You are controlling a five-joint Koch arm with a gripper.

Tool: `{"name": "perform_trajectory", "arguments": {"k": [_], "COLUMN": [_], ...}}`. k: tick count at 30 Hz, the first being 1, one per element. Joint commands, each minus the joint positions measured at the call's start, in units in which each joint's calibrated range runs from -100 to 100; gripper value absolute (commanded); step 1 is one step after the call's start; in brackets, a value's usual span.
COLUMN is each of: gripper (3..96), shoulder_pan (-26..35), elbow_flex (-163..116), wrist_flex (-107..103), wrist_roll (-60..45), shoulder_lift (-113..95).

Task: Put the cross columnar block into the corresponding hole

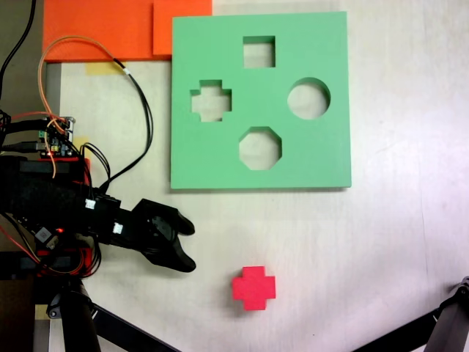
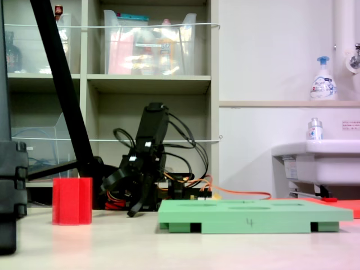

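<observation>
The red cross block (image 1: pixel 253 287) stands alone on the white table, below the green foam board (image 1: pixel 330 161) in the first exterior view. The plus-shaped hole (image 1: pixel 211 100) is at the board's left, beside square, round and octagonal cutouts; nothing is in it. My black gripper (image 1: pixel 187 246) is open and holds nothing, well left of the block and a little higher in that picture. In the second exterior view the block (image 2: pixel 72 201) stands upright at the left, the gripper (image 2: pixel 121 197) hangs just above the table behind it, and the board (image 2: pixel 253 215) lies flat at the right.
Orange foam sheets (image 1: pixel 110 29) lie beyond the board's top left corner. Loose cables (image 1: pixel 143 110) arc over the table beside the arm. Black stand legs (image 1: pixel 110 323) cross the bottom corners. A shelf unit (image 2: pixel 146 84) and a sink (image 2: pixel 315 160) stand behind the table.
</observation>
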State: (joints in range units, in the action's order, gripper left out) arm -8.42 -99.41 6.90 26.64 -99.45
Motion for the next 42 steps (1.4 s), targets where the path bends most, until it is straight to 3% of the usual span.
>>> {"name": "perform_trajectory", "arguments": {"k": [1, 7, 13, 19, 24, 34, 42], "gripper": [47.9, 46.9, 46.6, 46.6, 47.0, 92.1, 92.2], "shoulder_pan": [-3.7, -3.9, -1.9, -1.1, -1.1, -1.1, -1.1], "elbow_flex": [-0.6, 37.7, 64.6, 95.9, 108.1, 119.7, 125.0], "wrist_flex": [-9.6, -60.8, -83.8, -104.6, -106.9, -106.4, -101.5], "wrist_roll": [2.3, 8.3, 10.4, 11.4, 11.4, 10.6, 10.6], "shoulder_lift": [-0.5, -0.5, 1.8, 30.0, 46.9, 76.8, 91.4]}}
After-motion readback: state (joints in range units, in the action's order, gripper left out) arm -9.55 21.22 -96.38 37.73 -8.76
